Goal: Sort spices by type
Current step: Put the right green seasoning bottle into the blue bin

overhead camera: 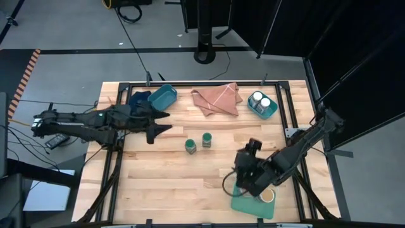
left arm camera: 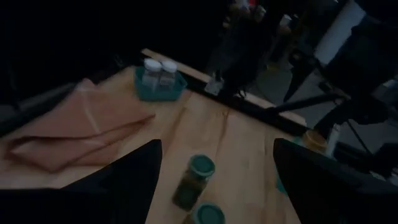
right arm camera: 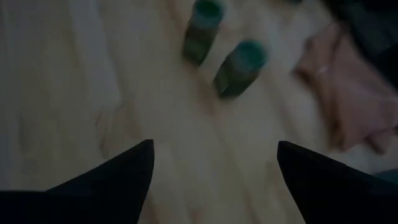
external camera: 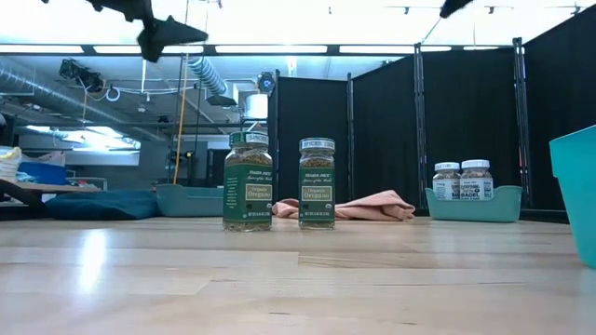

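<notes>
Two green-lidded jars point(overhead camera: 190, 145) point(overhead camera: 207, 140) stand upright on the table's middle; they also show in the low view point(external camera: 248, 181) point(external camera: 317, 183). Two white-lidded jars point(overhead camera: 262, 101) stand in a teal bin point(overhead camera: 271, 113) at the far right. One tan-topped jar point(overhead camera: 267, 196) stands on the green tray point(overhead camera: 243, 204) at the near right; a second one does not show. My left gripper point(overhead camera: 166, 122) is open and empty, above the table to the left of the green jars. My right gripper point(overhead camera: 243, 166) is open and empty, above the tray's far edge, facing the green jars point(right arm camera: 239, 65).
A second teal bin point(overhead camera: 162, 97) stands at the far left beside a dark blue cloth point(overhead camera: 138, 98). A pink cloth point(overhead camera: 217, 98) lies at the far middle. A black frame point(overhead camera: 190, 83) runs around the table's edges. Bare wood lies near the front left.
</notes>
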`<state>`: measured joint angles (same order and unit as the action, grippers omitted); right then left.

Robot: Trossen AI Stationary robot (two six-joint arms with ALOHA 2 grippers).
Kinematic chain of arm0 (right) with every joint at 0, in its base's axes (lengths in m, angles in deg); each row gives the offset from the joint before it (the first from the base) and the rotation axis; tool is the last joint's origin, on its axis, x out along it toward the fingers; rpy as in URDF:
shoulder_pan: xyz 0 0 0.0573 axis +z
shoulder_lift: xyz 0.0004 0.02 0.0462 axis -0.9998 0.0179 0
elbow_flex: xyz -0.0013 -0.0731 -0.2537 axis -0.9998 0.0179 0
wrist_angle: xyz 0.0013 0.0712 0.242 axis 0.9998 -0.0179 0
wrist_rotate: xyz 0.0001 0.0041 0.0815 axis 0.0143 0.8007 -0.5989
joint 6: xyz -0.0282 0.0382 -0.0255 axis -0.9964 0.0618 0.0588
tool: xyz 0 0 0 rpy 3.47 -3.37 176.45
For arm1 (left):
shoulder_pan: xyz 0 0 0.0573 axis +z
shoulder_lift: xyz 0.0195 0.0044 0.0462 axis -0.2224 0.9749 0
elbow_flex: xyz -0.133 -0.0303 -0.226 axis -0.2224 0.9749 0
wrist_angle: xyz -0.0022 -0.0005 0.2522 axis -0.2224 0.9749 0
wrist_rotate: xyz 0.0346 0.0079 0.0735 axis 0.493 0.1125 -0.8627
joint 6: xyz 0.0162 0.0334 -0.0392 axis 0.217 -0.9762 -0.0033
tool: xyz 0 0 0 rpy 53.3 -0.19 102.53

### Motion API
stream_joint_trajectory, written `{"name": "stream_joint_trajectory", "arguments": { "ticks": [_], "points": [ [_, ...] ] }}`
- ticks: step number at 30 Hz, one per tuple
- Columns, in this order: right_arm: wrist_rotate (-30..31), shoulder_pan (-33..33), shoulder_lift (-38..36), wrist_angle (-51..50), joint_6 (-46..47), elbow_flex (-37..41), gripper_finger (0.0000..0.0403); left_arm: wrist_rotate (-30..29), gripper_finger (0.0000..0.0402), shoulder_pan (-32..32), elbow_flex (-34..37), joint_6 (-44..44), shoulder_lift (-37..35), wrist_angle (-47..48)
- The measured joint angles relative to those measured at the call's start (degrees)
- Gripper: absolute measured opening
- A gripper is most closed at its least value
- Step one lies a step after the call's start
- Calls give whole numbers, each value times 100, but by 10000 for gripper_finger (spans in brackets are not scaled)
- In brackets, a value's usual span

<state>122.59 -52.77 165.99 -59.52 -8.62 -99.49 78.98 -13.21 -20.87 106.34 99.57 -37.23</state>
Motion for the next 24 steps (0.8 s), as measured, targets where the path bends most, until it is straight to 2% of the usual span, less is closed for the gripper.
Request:
{"name": "stream_joint_trajectory", "arguments": {
  "ticks": [8, 13, 16, 19, 22, 24],
  "points": [
    [721, -563, -776, 196, -327, 0, 343, -1135, 314, 0, -4, -107, -1468, 1243],
    [715, -1134, -934, 1144, -1253, 0, 346, -1464, 314, 0, 9, -7, -2037, 1733],
    [487, -1445, -930, 2096, -2112, 0, 344, -1487, 314, 0, 155, 43, -2327, 1916],
    [-78, -1737, -886, 3107, -2887, 0, 340, -1498, 314, 0, 321, 169, -2628, 1982],
    [-692, -2042, -874, 3905, -3285, 0, 336, -1477, 314, 0, 533, 294, -2951, 1980],
    [-853, -2231, -875, 4274, -3421, 0, 335, -1471, 314, 0, 669, 313, -3187, 1921]
  ]
}}
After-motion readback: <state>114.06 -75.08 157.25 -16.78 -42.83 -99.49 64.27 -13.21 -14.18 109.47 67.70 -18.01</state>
